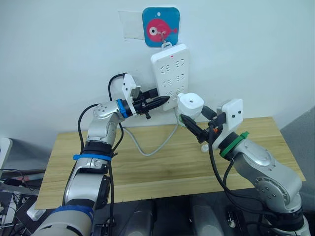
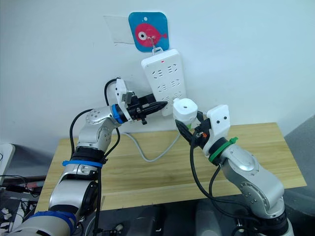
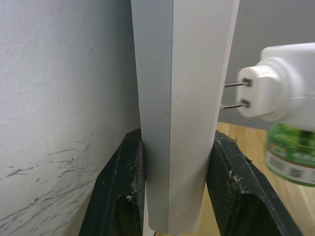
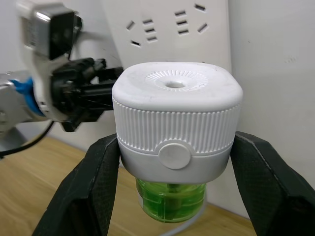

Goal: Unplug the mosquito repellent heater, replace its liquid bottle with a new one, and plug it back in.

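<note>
two pincers are engaged. my left pincer (image 1: 158, 102) is pinching the lower edge of the power strip (image 1: 170, 74), which hangs on the far wall from a hook under a fish sticker (image 1: 161, 26); the left wrist view shows one finger (image 3: 120, 189) on each side of the strip body. my right pincer (image 4: 172, 162) is pinching the mosquito repellent heater (image 1: 190, 105), held in the air just right of the strip, above the far part of the worktop (image 1: 162, 167). its green liquid bottle (image 4: 171, 200) is screwed in below. the plug prongs (image 3: 235, 94) point at the strip face, close but not yet inserted.

risks, as i judge them:
- prongs misaligned with the slots: pushing would skid them across the face or bend them.
- the strip hangs free; if the left hold slips, insertion force would swing it away.
- the heater body is rounded and ribbed; off-axis force could rotate it in the hold.
- the strip cable (image 1: 147, 147) trails near the left arm and could snag.
</note>
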Robot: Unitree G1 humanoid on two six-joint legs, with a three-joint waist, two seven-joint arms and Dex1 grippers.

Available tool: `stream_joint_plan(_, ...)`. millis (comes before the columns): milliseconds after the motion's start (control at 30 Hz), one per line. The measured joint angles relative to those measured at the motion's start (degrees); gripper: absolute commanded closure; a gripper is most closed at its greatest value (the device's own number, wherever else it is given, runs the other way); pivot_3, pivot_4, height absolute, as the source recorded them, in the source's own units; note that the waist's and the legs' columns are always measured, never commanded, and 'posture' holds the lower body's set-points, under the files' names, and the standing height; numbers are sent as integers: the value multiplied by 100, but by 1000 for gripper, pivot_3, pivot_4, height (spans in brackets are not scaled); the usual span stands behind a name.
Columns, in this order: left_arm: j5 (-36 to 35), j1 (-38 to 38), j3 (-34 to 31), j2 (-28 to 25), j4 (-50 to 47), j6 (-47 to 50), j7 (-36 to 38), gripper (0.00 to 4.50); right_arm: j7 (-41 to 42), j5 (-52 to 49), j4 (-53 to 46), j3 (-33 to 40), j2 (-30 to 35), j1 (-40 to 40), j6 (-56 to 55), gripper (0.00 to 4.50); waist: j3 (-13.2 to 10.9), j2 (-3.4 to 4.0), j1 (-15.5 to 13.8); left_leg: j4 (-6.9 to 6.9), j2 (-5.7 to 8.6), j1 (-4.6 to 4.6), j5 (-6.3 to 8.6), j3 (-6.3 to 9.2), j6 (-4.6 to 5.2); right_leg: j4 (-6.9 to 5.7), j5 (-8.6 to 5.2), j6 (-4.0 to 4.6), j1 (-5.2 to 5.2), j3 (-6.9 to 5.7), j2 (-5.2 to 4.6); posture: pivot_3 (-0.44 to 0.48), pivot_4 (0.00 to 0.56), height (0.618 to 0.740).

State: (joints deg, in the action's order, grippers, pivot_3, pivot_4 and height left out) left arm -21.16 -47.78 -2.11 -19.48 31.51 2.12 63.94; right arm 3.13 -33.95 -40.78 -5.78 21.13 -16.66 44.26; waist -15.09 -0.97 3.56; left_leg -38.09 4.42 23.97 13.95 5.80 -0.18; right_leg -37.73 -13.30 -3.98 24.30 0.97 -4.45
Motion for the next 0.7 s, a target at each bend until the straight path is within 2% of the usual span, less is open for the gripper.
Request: stream_joint_plan(700, -15, 6, -9, -16, -21, 62, 54, 3196, 173, 751, 196, -15, -368, -79, 1, 1508, 0, 0, 10, 0, 0, 0, 0, -1, 0, -3, 0, 0, 2, 1, 0, -171, 232, 740)
